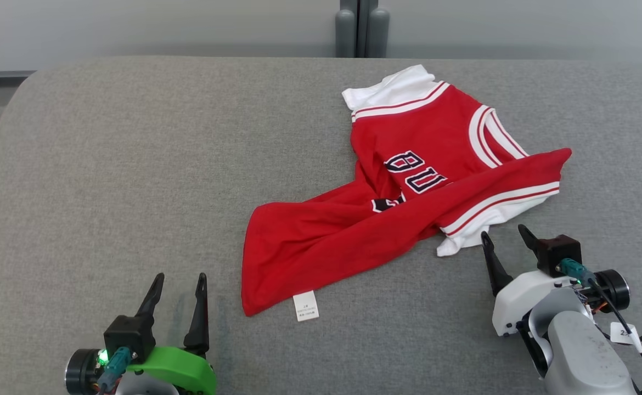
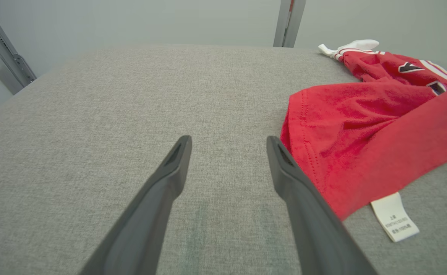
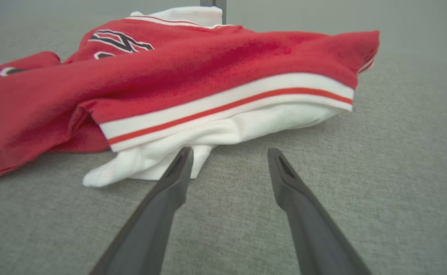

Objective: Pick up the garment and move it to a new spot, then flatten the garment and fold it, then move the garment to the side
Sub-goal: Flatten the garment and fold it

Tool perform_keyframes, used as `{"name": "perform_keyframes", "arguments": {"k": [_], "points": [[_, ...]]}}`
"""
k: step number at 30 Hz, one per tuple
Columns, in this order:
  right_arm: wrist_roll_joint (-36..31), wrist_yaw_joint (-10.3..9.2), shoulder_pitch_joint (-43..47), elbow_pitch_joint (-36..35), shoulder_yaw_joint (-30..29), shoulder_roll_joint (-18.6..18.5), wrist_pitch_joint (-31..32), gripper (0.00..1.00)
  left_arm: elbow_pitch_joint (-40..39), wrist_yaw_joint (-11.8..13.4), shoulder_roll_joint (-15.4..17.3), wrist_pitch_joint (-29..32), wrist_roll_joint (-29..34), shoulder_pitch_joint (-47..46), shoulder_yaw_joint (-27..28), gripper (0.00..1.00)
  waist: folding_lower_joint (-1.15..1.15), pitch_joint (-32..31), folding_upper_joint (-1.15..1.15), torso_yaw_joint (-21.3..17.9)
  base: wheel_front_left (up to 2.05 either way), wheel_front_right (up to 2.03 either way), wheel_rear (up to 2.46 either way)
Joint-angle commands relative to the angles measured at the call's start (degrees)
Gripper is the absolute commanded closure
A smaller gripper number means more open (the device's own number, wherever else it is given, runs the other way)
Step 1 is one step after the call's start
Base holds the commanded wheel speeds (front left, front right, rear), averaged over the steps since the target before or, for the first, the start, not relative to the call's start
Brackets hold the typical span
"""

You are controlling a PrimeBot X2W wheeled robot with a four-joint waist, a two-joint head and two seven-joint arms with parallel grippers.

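In the head view, a red basketball jersey [image 1: 409, 208] with white trim and dark lettering lies crumpled on the grey fabric-covered worktop [image 1: 134, 164], right of centre. Its white-banded part reaches toward the far edge, and a red flap spreads toward the near left. A white care label [image 1: 305, 306] sticks out at the flap's near corner. The left pincer [image 1: 181, 277] sits at the near left with its fingers spread, grasping nothing, near the label but apart from the cloth. The right pincer [image 1: 503, 231] is at the near right, also released and empty, its tips just beside the jersey's white near-right corner.

From the left wrist, the left pincer [image 2: 229, 139] gapes over bare worktop [image 2: 131, 95]. The jersey [image 2: 361, 137] lies to its right, with its hem close beside the right finger and the care label [image 2: 394, 217] flat on the grey cloth.

From the right wrist, the right pincer [image 3: 230, 151] stands wide open. The jersey [image 3: 189, 76] is heaped straight ahead. Its left fingertip overlaps the white fabric [image 3: 223, 130] under the red-and-white band, but contact cannot be told.
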Motion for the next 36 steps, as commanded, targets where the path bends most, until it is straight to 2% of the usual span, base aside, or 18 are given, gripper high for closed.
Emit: {"name": "perform_keyframes", "arguments": {"k": [1,4,5,6,7,12,23,24,25,26,30,36], "points": [[-0.61,-0.07,-1.05,1.41,0.17,-0.3,-0.26,0.0,0.1,-0.2,0.47,0.02,-0.26,-1.07,-0.21,0.0,0.0,1.87,0.0,1.95,0.0,0.0,0.0],[-1.28,-0.07,-2.41,4.32,0.87,-0.29,-0.26,0.0,0.23,-0.2,0.66,0.02,-0.67,-1.45,-0.63,0.0,0.0,2.36,0.0,2.72,0.0,0.0,0.0],[-1.28,-0.07,-2.62,5.46,1.21,-0.28,-0.19,0.1,0.3,-0.2,0.72,0.02,-0.88,-1.51,-0.71,0.0,0.0,2.43,0.0,2.88,0.0,0.0,0.0],[-1.01,-0.07,-2.7,6.16,1.29,-0.28,-0.12,0.36,0.33,-0.2,0.76,0.02,-0.97,-1.53,-0.73,0.0,0.0,2.45,0.0,2.96,0.0,0.0,0.0],[-0.92,-0.07,-2.69,6.89,1.46,-0.26,-0.07,1.0,0.39,-0.21,0.79,0.02,-1.01,-1.5,-0.66,0.0,0.0,2.4,0.0,2.99,0.0,0.0,0.0],[0.37,-0.09,-1.29,4.08,-0.4,-0.41,-0.14,1.0,0.21,-0.21,0.84,0.02,-0.73,-0.57,0.21,0.0,0.0,1.25,0.0,1.54,0.0,0.0,0.0],[-1.05,-0.08,6.64,-15.31,-4.86,-0.28,-0.15,1.0,0.01,-0.21,0.14,0.02,0.84,2.07,1.76,0.0,0.0,-3.63,0.0,-5.04,0.0,0.0,0.0],[-1.44,-0.08,8.11,-16.68,-5.53,-0.29,-0.15,0.91,0.1,-0.21,0.02,0.01,1.04,2.33,1.9,0.0,0.0,-4.18,0.0,-5.49,0.0,0.0,0.0],[-1.78,-0.08,9.31,-17.58,-6.2,-0.27,-0.15,0.54,0.15,-0.21,-0.05,0.02,1.24,2.56,2.04,0.0,0.0,-4.56,0.0,-5.78,0.0,0.0,0.0],[-2.31,-0.08,10.54,-18.42,-7.09,-0.29,-0.16,0.0,0.22,-0.21,-0.18,0.01,1.38,2.83,2.21,0.0,0.0,-4.97,0.0,-6.14,0.0,0.0,0.0],[-3.02,-0.08,13.99,-20.51,-10.78,-0.28,-0.16,0.0,0.48,-0.21,-0.43,0.02,1.71,3.86,2.39,0.0,0.0,-5.6,0.0,-6.89,0.0,0.0,0.0],[-2.19,-0.08,14.84,-24.15,-10.9,-0.25,-0.16,0.0,0.43,-0.21,-0.51,0.02,2.32,3.97,2.53,0.0,0.0,-5.58,0.0,-6.98,0.0,0.0,0.0]]}}
